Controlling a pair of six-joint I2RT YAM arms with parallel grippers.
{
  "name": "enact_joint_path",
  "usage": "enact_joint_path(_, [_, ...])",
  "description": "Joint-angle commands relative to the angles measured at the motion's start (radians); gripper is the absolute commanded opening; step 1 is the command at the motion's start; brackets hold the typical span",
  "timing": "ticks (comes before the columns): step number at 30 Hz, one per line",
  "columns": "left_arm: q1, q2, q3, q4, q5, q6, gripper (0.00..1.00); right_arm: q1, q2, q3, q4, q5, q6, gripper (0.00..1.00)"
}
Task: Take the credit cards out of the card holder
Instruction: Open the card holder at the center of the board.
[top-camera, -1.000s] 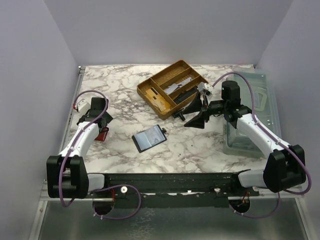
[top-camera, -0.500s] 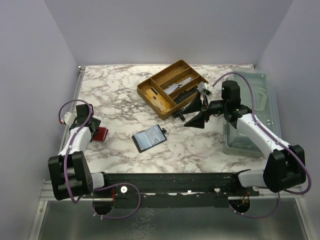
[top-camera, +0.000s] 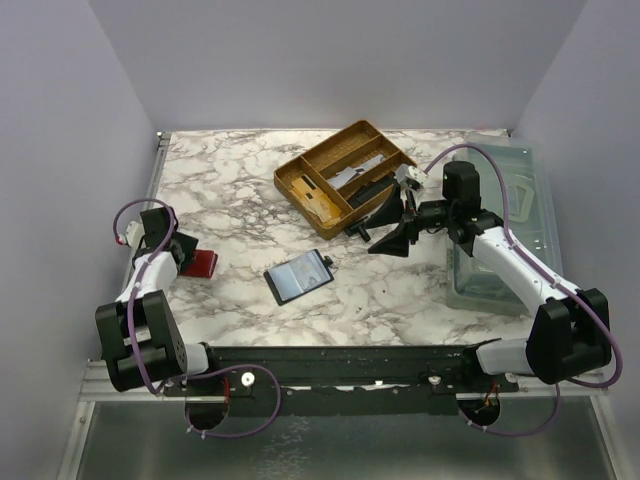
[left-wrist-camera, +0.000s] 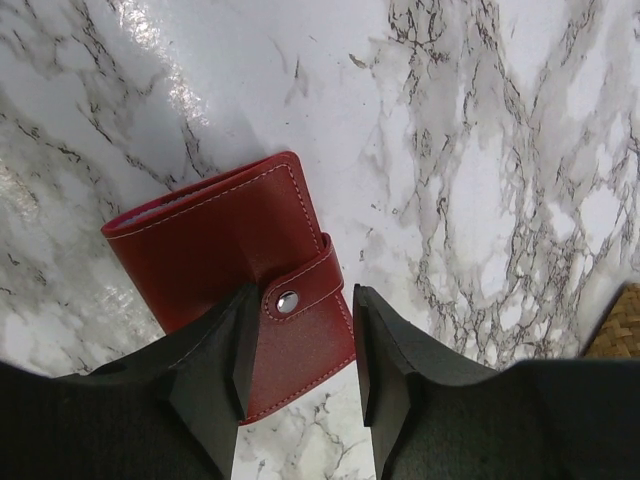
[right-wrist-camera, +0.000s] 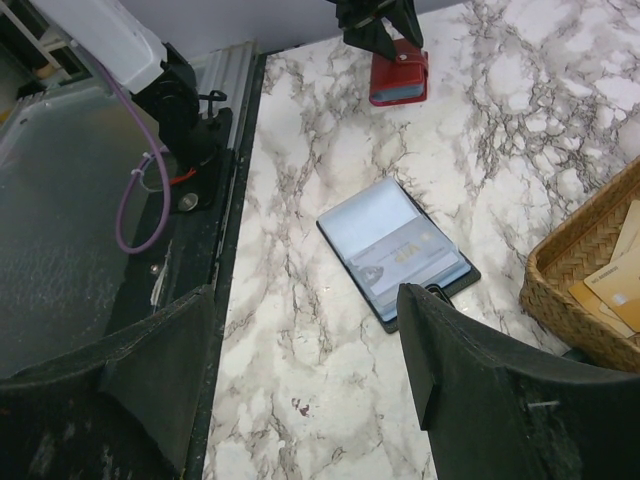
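Credit cards (right-wrist-camera: 395, 245) in holder (right-wrist-camera: 432, 296), apart from right hand (right-wrist-camera: 310, 400).

black card holder (right-wrist-camera: 440, 292) lying open mid-table, pale grey-blue credit cards (right-wrist-camera: 383, 222) inside

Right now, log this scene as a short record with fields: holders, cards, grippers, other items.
black card holder: lying open, mid-table
credit cards: pale grey-blue, inside the black card holder, not yet removed
red card holder: snapped shut, near the table's left edge
left gripper: over the red card holder, fingers either side of its snap tab; grip unclear
right gripper: open, empty, beside the woven tray
woven tray: divided into compartments, far centre
clear bin: along the right edge
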Motion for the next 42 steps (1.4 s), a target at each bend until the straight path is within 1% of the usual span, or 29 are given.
enact_joint_path(1, [0.014,0.02,0.009,0.031,0.06,-0.006,0.47,-0.005,0.011,0.005,-0.015,-0.029,-0.004,0.79])
enact_joint_path(4, [0.019,0.029,0.001,0.029,0.091,-0.023,0.48,-0.005,0.01,0.004,-0.017,-0.027,-0.006,0.79])
enact_joint_path(9, [0.019,-0.034,-0.044,0.029,0.101,-0.097,0.52,-0.005,0.014,0.006,-0.017,-0.028,-0.007,0.79])
enact_joint_path(12, [0.023,-0.012,-0.05,0.05,0.094,-0.098,0.47,-0.006,0.021,0.009,-0.022,-0.035,-0.004,0.79])
enact_joint_path(13, [0.029,0.001,-0.056,0.073,0.101,-0.096,0.4,-0.005,0.024,0.012,-0.025,-0.038,-0.004,0.79])
enact_joint_path(14, [0.039,0.014,-0.068,0.103,0.115,-0.093,0.31,-0.005,0.026,0.013,-0.028,-0.039,-0.003,0.79])
enact_joint_path(16, [0.071,0.032,-0.092,0.173,0.186,-0.085,0.09,-0.005,0.023,0.014,-0.028,-0.037,-0.003,0.79])
enact_joint_path(17, [0.084,0.033,-0.107,0.217,0.222,-0.081,0.01,-0.005,0.019,0.013,-0.028,-0.036,-0.004,0.79])
enact_joint_path(18, [0.094,0.029,-0.124,0.247,0.252,-0.079,0.0,-0.006,0.016,0.013,-0.027,-0.036,-0.004,0.79])
enact_joint_path(22, [0.123,-0.034,-0.191,0.406,0.337,-0.019,0.0,-0.006,0.015,0.012,-0.028,-0.04,-0.004,0.79])
enact_joint_path(25, [0.123,-0.1,-0.197,0.426,0.387,0.04,0.0,-0.007,0.015,0.013,-0.028,-0.043,-0.004,0.79])
enact_joint_path(28, [0.123,-0.17,-0.194,0.426,0.473,0.08,0.0,-0.006,0.015,0.011,-0.027,-0.045,-0.003,0.79])
enact_joint_path(31, [0.123,-0.233,-0.183,0.395,0.557,0.125,0.0,-0.006,0.018,0.01,-0.025,-0.045,-0.003,0.79])
enact_joint_path(33, [0.124,-0.264,-0.167,0.341,0.597,0.154,0.0,-0.005,0.021,0.009,-0.021,-0.047,0.0,0.79])
enact_joint_path(35, [0.124,-0.29,-0.157,0.282,0.609,0.171,0.0,-0.006,0.023,0.004,-0.018,-0.045,0.001,0.79])
enact_joint_path(36, [0.122,-0.297,-0.149,0.232,0.584,0.174,0.0,-0.005,0.026,0.002,-0.016,-0.045,0.0,0.79])
enact_joint_path(37, [0.123,-0.298,-0.14,0.179,0.53,0.17,0.09,-0.005,0.028,0.0,-0.014,-0.046,0.0,0.79])
enact_joint_path(38, [0.124,-0.294,-0.129,0.116,0.453,0.152,0.33,-0.005,0.032,0.001,-0.014,-0.047,0.001,0.79])
enact_joint_path(39, [0.123,-0.288,-0.123,0.064,0.366,0.115,0.51,-0.005,0.037,0.002,-0.016,-0.048,0.003,0.79])
enact_joint_path(40, [0.123,-0.279,-0.122,0.026,0.284,0.06,0.64,-0.005,0.043,0.003,-0.018,-0.049,0.003,0.79])
enact_joint_path(41, [0.123,-0.269,-0.123,0.0,0.253,0.032,0.73,-0.005,0.048,0.004,-0.02,-0.049,0.003,0.79])
enact_joint_path(42, [0.123,-0.266,-0.126,-0.017,0.236,0.0,0.79,-0.005,0.052,0.005,-0.022,-0.047,0.003,0.79])
